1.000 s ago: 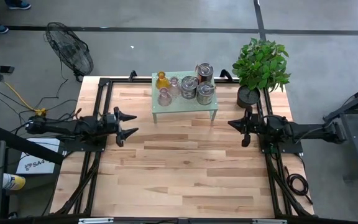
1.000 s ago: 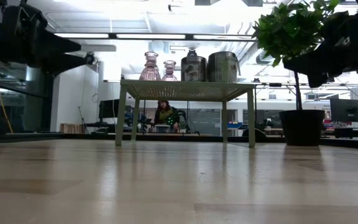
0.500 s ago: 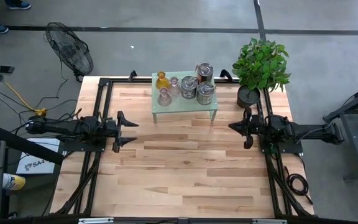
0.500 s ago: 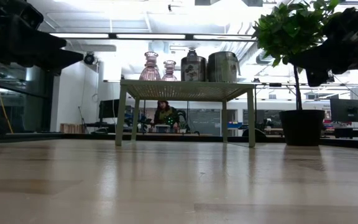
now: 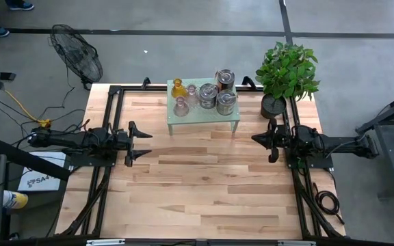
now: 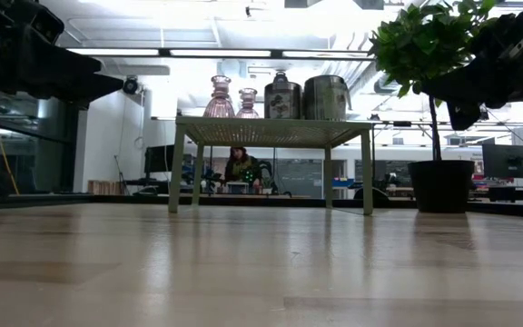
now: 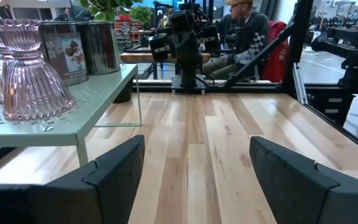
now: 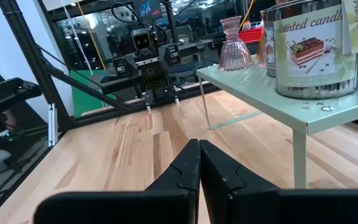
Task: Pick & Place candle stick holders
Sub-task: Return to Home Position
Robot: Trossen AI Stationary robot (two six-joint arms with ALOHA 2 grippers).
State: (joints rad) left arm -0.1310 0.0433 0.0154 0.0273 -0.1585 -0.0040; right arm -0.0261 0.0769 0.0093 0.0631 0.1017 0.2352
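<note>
Several candle stick holders stand on the pale green perforated stand (image 5: 202, 117) at the table's far middle. They are an amber glass one (image 5: 178, 88), two pink glass ones (image 5: 191, 93) (image 5: 180, 106), and three silvery tins (image 5: 225, 78) (image 5: 208, 96) (image 5: 226, 102). My left gripper (image 5: 146, 144) hovers level at the table's left side, open, with nothing between its fingers (image 7: 114, 180). It points toward the right edge. My right gripper (image 5: 254, 139) hovers level at the right side, shut (image 8: 199, 163) and empty, near the stand's right leg.
A potted plant (image 5: 286, 75) in a dark pot stands at the table's far right corner, behind my right arm. Bare wooden tabletop (image 5: 197, 184) spreads between the arms and toward the near edge. A fan (image 5: 77, 58) stands off the table at the far left. A seated person (image 7: 247, 31) is in the room beyond.
My left gripper has swung a little toward the near edge, its fingers just as far apart. My right gripper has turned slightly in place and stays shut. The holders and the stand have not moved.
</note>
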